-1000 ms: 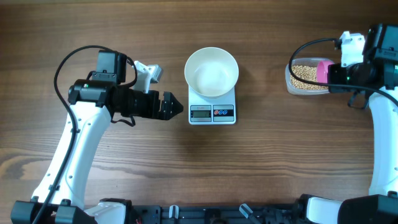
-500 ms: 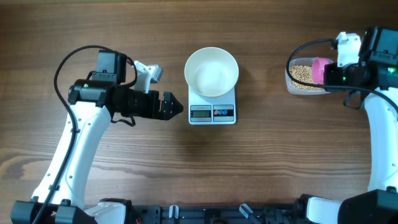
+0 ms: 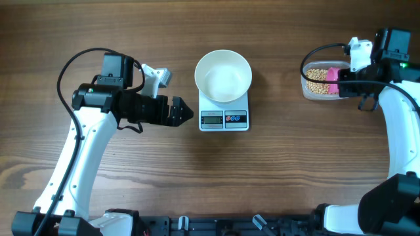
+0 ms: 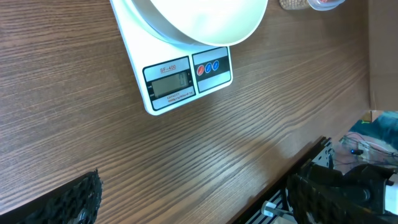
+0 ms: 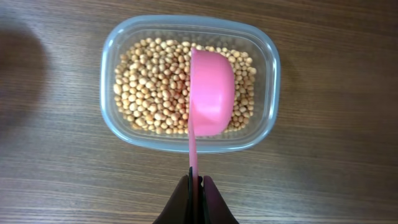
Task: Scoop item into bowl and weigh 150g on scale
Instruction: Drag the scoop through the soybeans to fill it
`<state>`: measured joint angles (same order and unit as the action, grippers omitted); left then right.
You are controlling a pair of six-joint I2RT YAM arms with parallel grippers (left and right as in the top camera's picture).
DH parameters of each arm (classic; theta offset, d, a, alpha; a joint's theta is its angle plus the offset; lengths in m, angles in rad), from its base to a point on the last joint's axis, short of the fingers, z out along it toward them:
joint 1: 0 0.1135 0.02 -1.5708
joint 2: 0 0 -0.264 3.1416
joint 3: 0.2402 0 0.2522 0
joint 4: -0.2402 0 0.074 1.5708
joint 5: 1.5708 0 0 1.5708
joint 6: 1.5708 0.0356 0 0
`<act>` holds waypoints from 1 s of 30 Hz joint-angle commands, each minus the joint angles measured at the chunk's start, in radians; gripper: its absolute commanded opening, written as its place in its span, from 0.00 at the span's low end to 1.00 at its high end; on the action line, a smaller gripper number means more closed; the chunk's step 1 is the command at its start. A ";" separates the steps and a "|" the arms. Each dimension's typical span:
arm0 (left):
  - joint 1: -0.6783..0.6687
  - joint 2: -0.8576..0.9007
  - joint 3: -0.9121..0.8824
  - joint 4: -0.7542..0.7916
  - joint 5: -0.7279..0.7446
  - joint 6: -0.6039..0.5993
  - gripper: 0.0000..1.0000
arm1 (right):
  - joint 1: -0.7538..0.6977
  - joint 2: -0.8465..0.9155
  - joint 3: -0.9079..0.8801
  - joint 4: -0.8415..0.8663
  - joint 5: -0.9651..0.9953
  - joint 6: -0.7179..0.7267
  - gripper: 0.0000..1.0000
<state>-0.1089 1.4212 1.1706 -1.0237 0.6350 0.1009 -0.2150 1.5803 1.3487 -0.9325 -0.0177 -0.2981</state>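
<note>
Beans [image 5: 155,87], small, round and tan, lie in a shallow layer in the clear plastic tub [image 5: 270,81] at the far right of the table [image 3: 282,170]. They reach its walls on all sides and sit below its rim. The pink scoop [image 5: 211,93] is over the right half of the tub, its cup inside the rim and its thin handle running up to the right gripper. From the wrist view the cup seems to be turned on its side, though that is hard to judge. The right gripper [image 5: 196,186] is above the tub, with its jaws closed tight on the end of the handle.

A stretch of bare wood separates the tub from the scale [image 3: 224,119] at the centre. The white bowl [image 3: 223,75] stands on the scale and overhangs its far edge, while the display and three buttons show along the near edge. The left gripper [image 3: 184,113] hangs just left of the scale, not touching it, with its jaws spread wide and holding nothing. Bare wood runs across the table's near side.
</note>
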 commanded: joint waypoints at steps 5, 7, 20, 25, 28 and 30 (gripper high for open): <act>0.004 0.000 -0.011 0.002 0.019 0.023 1.00 | -0.002 0.016 -0.003 0.011 0.047 -0.011 0.05; 0.004 0.000 -0.011 0.002 0.018 0.023 1.00 | -0.002 0.021 -0.003 0.011 0.033 -0.012 0.05; 0.005 0.000 -0.011 0.002 0.019 0.023 1.00 | -0.002 0.060 -0.018 -0.004 -0.104 -0.009 0.04; 0.004 0.000 -0.011 0.002 0.019 0.023 1.00 | -0.002 0.060 -0.018 -0.014 -0.205 -0.015 0.04; 0.004 0.000 -0.011 0.002 0.019 0.023 1.00 | -0.003 0.061 -0.018 -0.014 -0.229 -0.012 0.04; 0.004 0.000 -0.011 0.002 0.019 0.023 1.00 | -0.006 0.067 -0.018 -0.019 -0.233 -0.012 0.04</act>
<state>-0.1089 1.4212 1.1706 -1.0241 0.6350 0.1009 -0.2153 1.6196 1.3430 -0.9424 -0.1661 -0.2977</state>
